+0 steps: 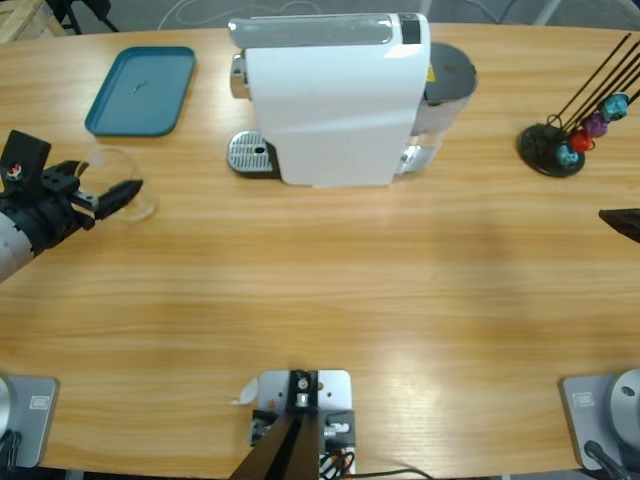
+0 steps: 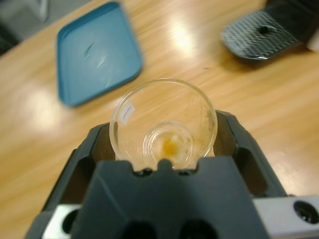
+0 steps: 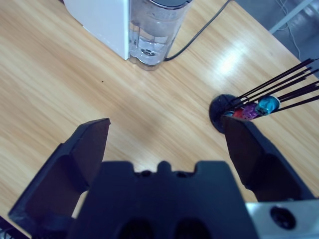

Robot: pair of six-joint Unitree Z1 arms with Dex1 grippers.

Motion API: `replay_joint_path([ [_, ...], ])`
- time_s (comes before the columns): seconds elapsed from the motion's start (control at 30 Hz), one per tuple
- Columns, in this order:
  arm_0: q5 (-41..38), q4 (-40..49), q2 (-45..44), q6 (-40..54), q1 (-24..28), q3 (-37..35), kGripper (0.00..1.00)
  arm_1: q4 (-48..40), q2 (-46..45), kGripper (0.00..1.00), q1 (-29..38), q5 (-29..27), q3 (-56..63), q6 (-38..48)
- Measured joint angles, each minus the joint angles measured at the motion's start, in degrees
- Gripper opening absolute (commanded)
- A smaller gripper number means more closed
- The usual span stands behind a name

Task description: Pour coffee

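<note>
Left end effector [image 1: 128, 193] at the tabletop's [image 1: 330, 290] left side, grasping a clear glass cup [image 2: 163, 123] betw. its jaws. Coffee [image 2: 170, 145]: just a small brownish trace in the cup's bottom. Teal tray [image 1: 141, 90] beyond it; white machine [image 1: 335, 100] w/ drip grate [image 1: 253, 153] to the right. Right end effector [image 3: 164, 144] released, jaws wide over bare wood nr capsule rack [image 3: 259, 107].

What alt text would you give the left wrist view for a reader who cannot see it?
The left gripper has its two black jaws on either side of a clear glass cup holding only a small amber-brown trace of coffee at its bottom. Beyond it on the wooden table lie a teal tray and the machine's metal drip grate.
</note>
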Motion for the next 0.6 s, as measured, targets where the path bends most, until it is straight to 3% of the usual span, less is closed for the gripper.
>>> replay_joint_path([
  [0.1, -11.6, 0.1, -3.9, 9.3, 5.0, 0.0, 0.000, -0.1, -0.1, 1.000, 0.0, -0.6, 0.2, 0.0],
  [0.33, -45.7, 1.8, -7.2, 16.8, 24.1, -2.1, 0.000, -0.1, -0.1, 1.000, 0.0, -0.8, 0.2, -0.9],
  [0.6, -68.8, 2.9, 0.5, 25.1, 41.0, -11.3, 0.000, -0.1, -0.6, 1.000, 0.0, -1.2, 0.3, -0.9],
])
